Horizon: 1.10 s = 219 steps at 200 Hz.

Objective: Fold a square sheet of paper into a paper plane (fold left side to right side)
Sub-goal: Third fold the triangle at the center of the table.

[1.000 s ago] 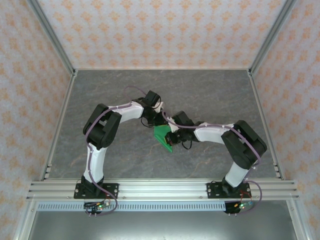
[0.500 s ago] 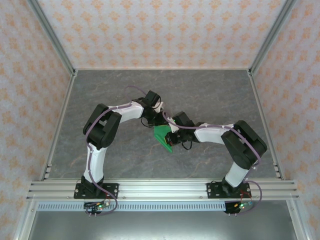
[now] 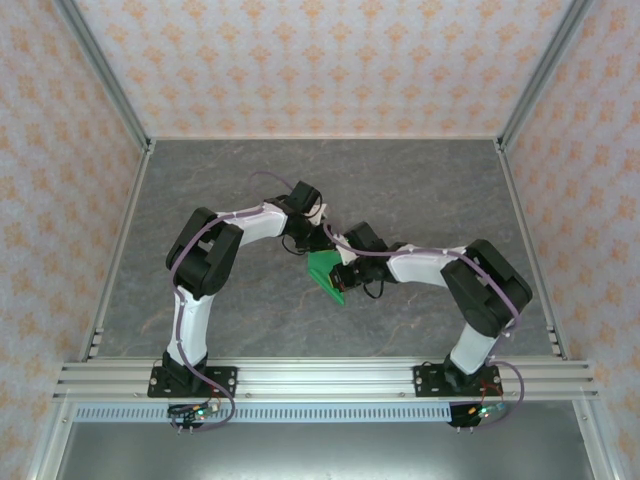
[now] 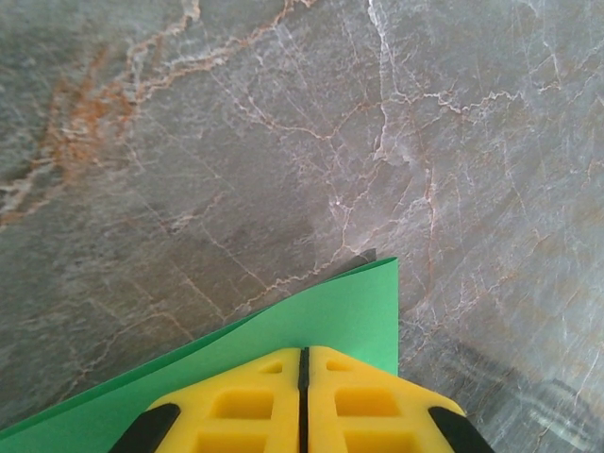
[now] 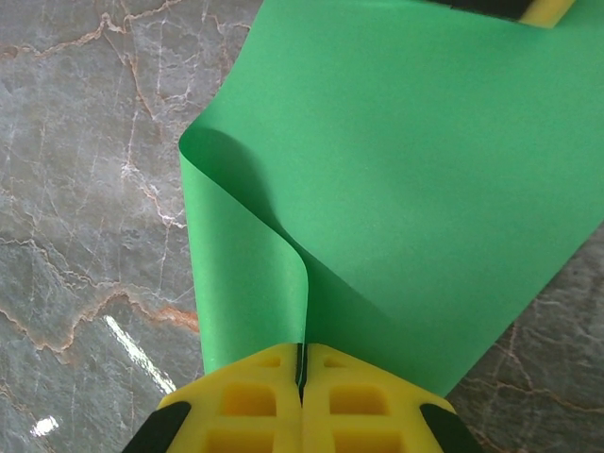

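Note:
The square sheet of paper (image 3: 325, 270) is bright green and lies at mid-table between both arms. My right gripper (image 5: 302, 347) is shut on a lifted edge of the sheet (image 5: 406, 170). That edge curls up from the table into the seam between the yellow fingers. My left gripper (image 4: 304, 351) is shut, its tips over the sheet (image 4: 349, 307) close to one corner. The paper spreads flat beneath them, not between them. One left finger (image 5: 543, 8) shows at the sheet's far edge in the right wrist view. From above, the left gripper (image 3: 316, 243) and right gripper (image 3: 341, 272) nearly meet.
The grey marbled tabletop (image 3: 420, 190) is walled by patterned panels on three sides. An aluminium rail (image 3: 320, 378) carrying both arm bases runs along the near edge.

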### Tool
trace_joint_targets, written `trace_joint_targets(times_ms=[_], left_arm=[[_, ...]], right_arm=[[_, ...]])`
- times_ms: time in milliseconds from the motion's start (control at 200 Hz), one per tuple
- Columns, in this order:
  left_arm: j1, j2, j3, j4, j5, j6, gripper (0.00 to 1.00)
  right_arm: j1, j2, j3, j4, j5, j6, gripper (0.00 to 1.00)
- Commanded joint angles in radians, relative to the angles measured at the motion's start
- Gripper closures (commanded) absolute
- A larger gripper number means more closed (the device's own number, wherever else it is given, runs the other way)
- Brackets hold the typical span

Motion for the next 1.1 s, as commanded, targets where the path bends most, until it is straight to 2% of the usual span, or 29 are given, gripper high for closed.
trace_joint_targets(times_ms=[0,365,490,575,736,821,941,1091], left_arm=[[0.004,-0.003,0.004,-0.127,-0.056,0.023,0.89],[0.076,0.015,0.164,-0.216,-0.014,0.041,0.68],[0.110,0.031,0.243,-0.265,0.000,0.057,0.66],[0.139,0.011,0.251,-0.281,-0.006,0.059,0.69],[0.168,-0.149,0.057,-0.213,-0.010,0.049,0.83],[0.166,-0.263,-0.096,-0.126,0.044,0.007,0.89],[0.149,-0.393,-0.316,0.045,0.112,-0.097,0.92],[0.065,-0.447,-0.441,0.201,0.142,-0.196,0.92]], right_arm=[[-0.002,0.064,-0.001,-0.082,0.036,-0.038,1.00],[-0.002,0.086,-0.003,-0.107,0.032,-0.055,1.00],[-0.002,0.089,-0.004,-0.112,0.030,-0.060,1.00],[-0.002,0.088,-0.004,-0.112,0.028,-0.059,1.00],[-0.002,0.086,-0.004,-0.108,0.024,-0.058,1.00],[-0.002,0.086,0.000,-0.113,0.024,-0.063,1.00],[-0.002,0.086,0.007,-0.122,0.024,-0.067,1.00],[-0.002,0.089,0.011,-0.129,0.026,-0.069,1.00]])
